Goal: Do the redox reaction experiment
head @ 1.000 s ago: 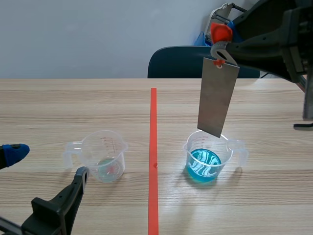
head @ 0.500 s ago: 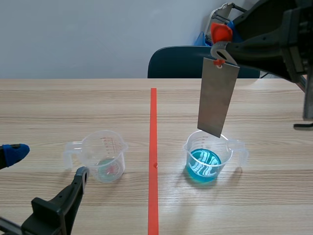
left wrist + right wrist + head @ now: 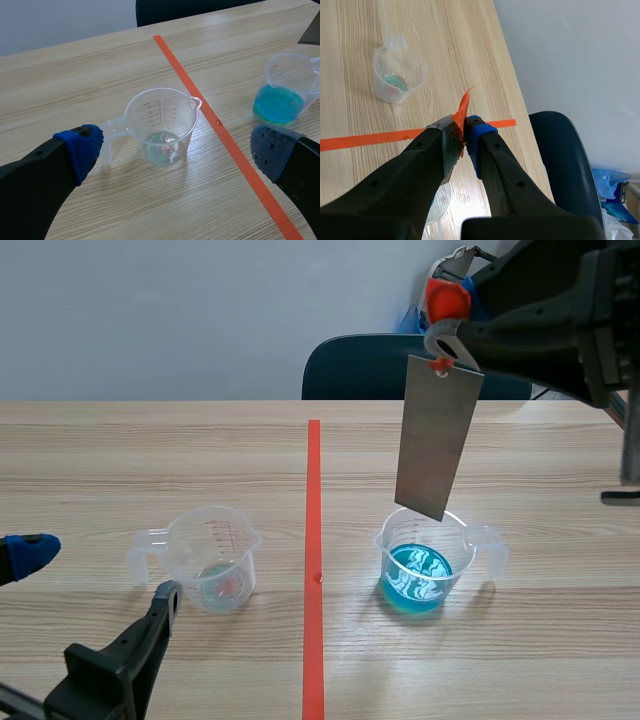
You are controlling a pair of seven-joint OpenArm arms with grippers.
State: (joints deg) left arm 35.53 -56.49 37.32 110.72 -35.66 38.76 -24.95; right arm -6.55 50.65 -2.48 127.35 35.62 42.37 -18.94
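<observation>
- The left gripper (image 3: pixel 106 570) sits low at the near left edge of the table (image 3: pixel 150 450). Its two fingers are spread wide with nothing between them, and one blue pad (image 3: pixel 81 149) shows clearly.
- Just ahead of that gripper stands a clear measuring cup (image 3: pixel 213 560). It is upright with its handle pointing left, has red scale marks on the wall, and holds only a thin pale greenish puddle at the bottom.
- An orange-red tape line (image 3: pixel 313 570) runs straight away down the middle of the table, between the two cups.
- Right of the line stands a second clear cup, the blue-liquid cup (image 3: pixel 425 565), upright with its handle pointing right and about a third full.
- A flat grey metal strip (image 3: pixel 433 440) hangs over this cup, slightly tilted. Its lower edge is level with the far rim and clear of the blue liquid.
- The right gripper (image 3: pixel 446 325), raised high, has its fingers pressed together on an orange-red tab (image 3: pixel 463 107) from which the strip hangs.
- A dark chair (image 3: pixel 365 365) stands behind the table.
</observation>
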